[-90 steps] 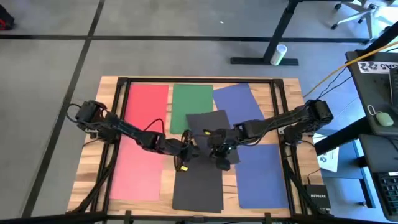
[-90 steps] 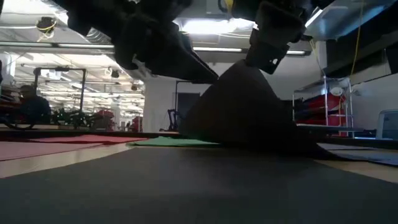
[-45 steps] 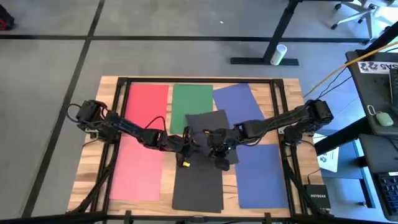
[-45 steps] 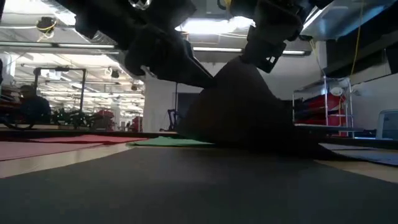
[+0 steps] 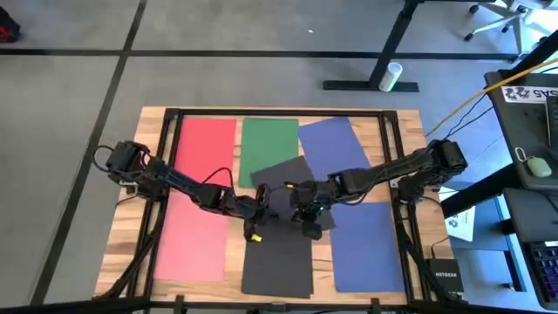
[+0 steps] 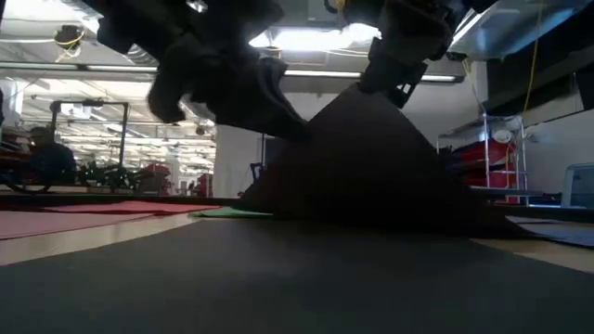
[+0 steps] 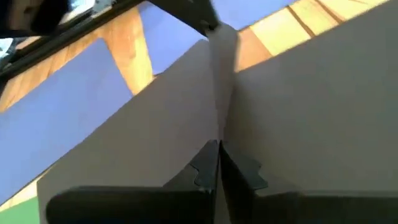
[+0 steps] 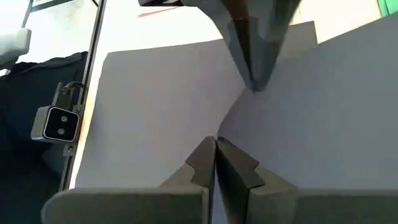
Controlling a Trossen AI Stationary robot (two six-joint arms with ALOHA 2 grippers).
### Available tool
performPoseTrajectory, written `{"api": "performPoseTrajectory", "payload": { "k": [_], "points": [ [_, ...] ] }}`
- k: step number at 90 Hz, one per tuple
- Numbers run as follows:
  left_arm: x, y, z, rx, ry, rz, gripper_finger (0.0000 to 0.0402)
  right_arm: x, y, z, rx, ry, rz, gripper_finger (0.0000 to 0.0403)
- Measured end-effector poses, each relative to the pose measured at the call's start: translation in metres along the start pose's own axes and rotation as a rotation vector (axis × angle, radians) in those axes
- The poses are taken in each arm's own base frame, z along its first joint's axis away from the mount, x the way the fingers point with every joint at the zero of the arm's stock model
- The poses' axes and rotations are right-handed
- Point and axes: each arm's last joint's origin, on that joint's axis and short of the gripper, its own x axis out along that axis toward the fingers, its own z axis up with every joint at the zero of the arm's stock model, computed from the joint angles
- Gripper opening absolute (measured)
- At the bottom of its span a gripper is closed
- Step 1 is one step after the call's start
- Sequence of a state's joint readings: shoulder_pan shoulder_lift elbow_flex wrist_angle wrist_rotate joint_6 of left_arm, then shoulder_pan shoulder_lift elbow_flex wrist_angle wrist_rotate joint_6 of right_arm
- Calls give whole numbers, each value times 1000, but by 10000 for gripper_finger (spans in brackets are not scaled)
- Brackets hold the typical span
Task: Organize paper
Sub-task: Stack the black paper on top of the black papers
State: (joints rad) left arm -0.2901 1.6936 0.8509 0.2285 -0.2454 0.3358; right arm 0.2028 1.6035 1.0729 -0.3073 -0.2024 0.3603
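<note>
**Q:** Two grippers on one sheet — which step of the job is this?

**A:** Both arms meet near the middle of the bench. The left gripper and the right gripper each pinch the upper dark grey sheet; both wrist views show each pair of fingers pressed together on a raised fold of it. In the low view the sheet stands up off the bench like a tent between the two arms. My reading: the robot is mid-lift on this one sheet, carrying or re-laying it to sort the paper.

**Q:** What does the next move call for?

**A:** As a judgement, matched travel. Two pinches on one thin sheet mean that any pull apart could tear it, and any push together could crease it. The arms need to move as one, then lower it flat before either lets go.

**Q:** Where is the rest of the paper, and how does it look?

**A:** A red sheet lies toward the far left corner, with a pink sheet nearer the front left. A green sheet sits by the middle of the far edge. A blue sheet lies to its right, slightly skewed, and another blue sheet lies near the front right corner. A second dark grey sheet lies flat at the middle of the front edge, partly under the lifted one. All look thin, plain and matte.
</note>
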Motion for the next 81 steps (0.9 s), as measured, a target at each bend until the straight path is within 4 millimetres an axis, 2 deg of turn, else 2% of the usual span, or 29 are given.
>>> {"api": "performPoseTrajectory", "payload": {
  "k": [30,41,51,68,81],
  "points": [
    [-6,-22,0,65,44,-71,0,0,4,-2,-1,52,129,82],
    [-7,-27,-2,65,67,-90,0,-1,3,-8,12,136,174,93],
    [-9,-32,-2,71,74,-105,0,-2,-2,-22,10,249,82,78],
    [-14,-48,-2,91,96,-173,0,-1,-15,-41,21,344,-111,10],
    [-19,-61,-2,112,109,-221,0,4,-22,-56,34,370,-131,10]
  ]
}}
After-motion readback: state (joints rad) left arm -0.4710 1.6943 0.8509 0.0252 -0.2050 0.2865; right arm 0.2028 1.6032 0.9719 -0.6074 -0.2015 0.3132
